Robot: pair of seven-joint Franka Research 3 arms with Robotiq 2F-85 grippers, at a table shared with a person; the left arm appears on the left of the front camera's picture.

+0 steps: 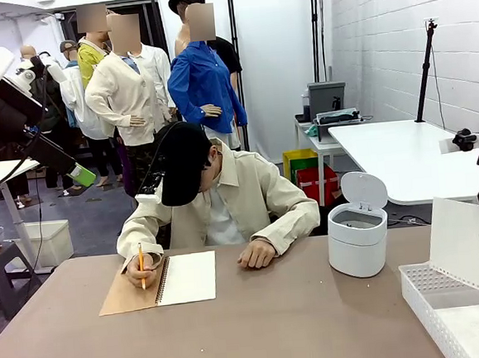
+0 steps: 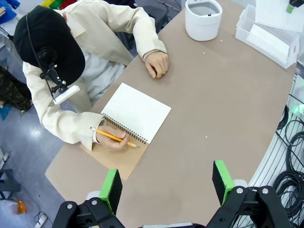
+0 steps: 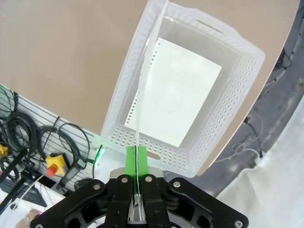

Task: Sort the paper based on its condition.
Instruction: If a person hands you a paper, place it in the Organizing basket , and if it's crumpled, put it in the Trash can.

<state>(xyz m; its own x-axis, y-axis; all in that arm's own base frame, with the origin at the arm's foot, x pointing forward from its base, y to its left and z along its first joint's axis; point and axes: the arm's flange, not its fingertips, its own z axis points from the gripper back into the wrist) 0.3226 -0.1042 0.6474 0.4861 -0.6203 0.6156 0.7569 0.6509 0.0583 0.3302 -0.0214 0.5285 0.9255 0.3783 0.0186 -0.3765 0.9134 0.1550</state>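
your right gripper [image 3: 137,154] was pinched tight on one edge of a sheet of paper [image 3: 141,90], seen edge-on in the wrist view, right over the white perforated basket [image 3: 228,123]. in the front view that sheet stood upright, a bit tilted, above the basket at the table's [image 1: 276,325] near right corner. a second sheet [image 3: 175,90] lay flat on the basket floor, with faint marks on it. your left gripper [image 2: 167,179] had its jaws wide apart, holding nothing, raised over the table's left side. across from you a person leaned over an open spiral notebook [image 2: 137,111], one hand [image 2: 114,141] gripping a yellow pencil [image 2: 114,136] by the spiral edge, the other hand [image 2: 156,64] resting on the table. a white bin [image 2: 203,19], lid up, stood near the basket.
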